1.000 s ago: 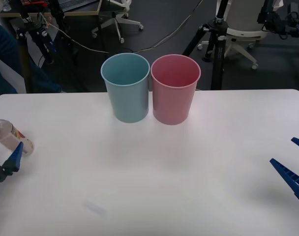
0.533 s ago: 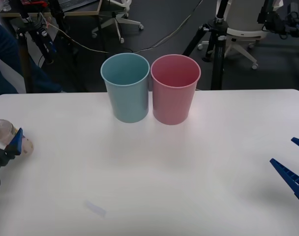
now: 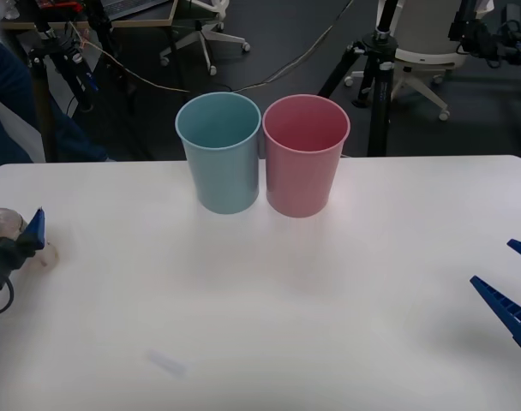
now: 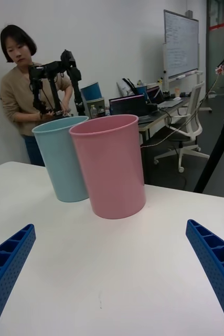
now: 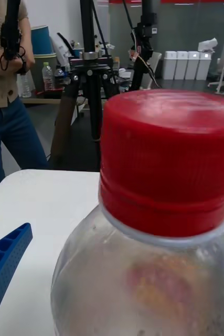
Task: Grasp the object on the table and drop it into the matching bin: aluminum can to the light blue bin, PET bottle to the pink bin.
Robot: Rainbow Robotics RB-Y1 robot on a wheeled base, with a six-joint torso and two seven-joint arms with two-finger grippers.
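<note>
The PET bottle (image 3: 3,224) stands at the table's far left edge, red cap on top; its red cap (image 5: 167,157) and clear body loom close in the left wrist view. My left gripper (image 3: 10,238) is open around the bottle. One blue finger (image 3: 36,228) stands on the bottle's inner side and the other is hidden. The pink bin (image 3: 305,154) and the light blue bin (image 3: 220,151) stand upright side by side at the back middle of the table (image 3: 269,300). My right gripper (image 3: 511,278) waits open at the right edge.
Tripods, office chairs and cables stand on the floor behind the table. A person stands at a black robot arm behind the bins (image 4: 17,94) and touches nothing on the table. A faint mark (image 3: 166,364) lies near the front left.
My left gripper has moved farther away along the bottle, its blue finger rising from beside the base to beside the body. The bottle is now more covered. The right arm has not moved.
</note>
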